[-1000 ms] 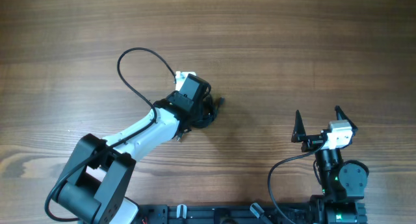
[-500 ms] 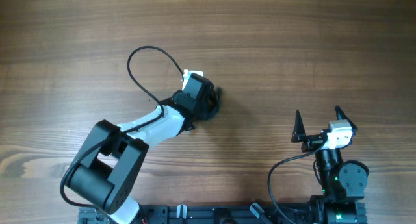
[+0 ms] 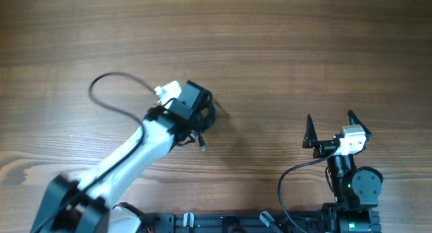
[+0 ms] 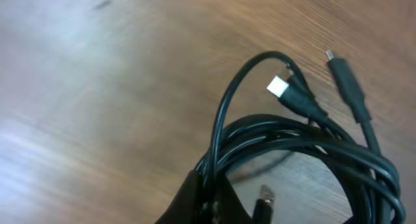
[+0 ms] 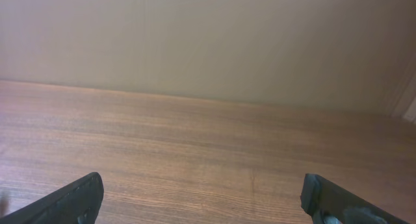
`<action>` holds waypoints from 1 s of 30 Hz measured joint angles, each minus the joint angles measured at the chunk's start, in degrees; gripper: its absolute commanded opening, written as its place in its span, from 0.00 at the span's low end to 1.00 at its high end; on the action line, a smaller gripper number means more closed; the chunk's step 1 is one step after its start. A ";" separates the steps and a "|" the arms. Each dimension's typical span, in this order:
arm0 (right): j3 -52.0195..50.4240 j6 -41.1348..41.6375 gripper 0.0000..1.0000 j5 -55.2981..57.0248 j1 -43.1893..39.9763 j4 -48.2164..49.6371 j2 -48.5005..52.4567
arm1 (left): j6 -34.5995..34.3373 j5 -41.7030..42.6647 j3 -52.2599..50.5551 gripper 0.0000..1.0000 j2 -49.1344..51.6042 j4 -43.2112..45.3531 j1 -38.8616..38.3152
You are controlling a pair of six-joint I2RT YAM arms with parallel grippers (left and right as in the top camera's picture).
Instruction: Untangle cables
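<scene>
Black cables (image 4: 292, 136) were bunched near worktop (image 3: 283, 44) centre, 9 o'clock from right pincer (image 3: 331, 130), which gaped idle. Left pincer (image 4: 211, 195) was clamped on bundle strands. Likely best: lift slowly, let loops drop apart, keep plugs (image 4: 279, 87) from snagging.

We stretch our left arm (image 3: 128, 159) out, left gripper (image 4: 209, 197) pinched on the cables (image 4: 305, 136); our right gripper (image 3: 330, 122) sits spread wide.
</scene>
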 measured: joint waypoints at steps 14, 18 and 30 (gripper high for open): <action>0.00 0.00 1.00 0.00 0.00 -0.02 0.00 | -26.80 4.66 -0.02 1.00 1.42 -5.64 -7.23; 0.00 0.00 1.00 0.00 0.00 -0.02 0.00 | -27.17 4.70 -0.02 1.00 2.34 -5.64 -9.77; 0.00 0.00 1.00 0.00 0.00 -0.02 0.00 | -27.19 4.13 -0.02 0.98 2.97 -6.12 -10.40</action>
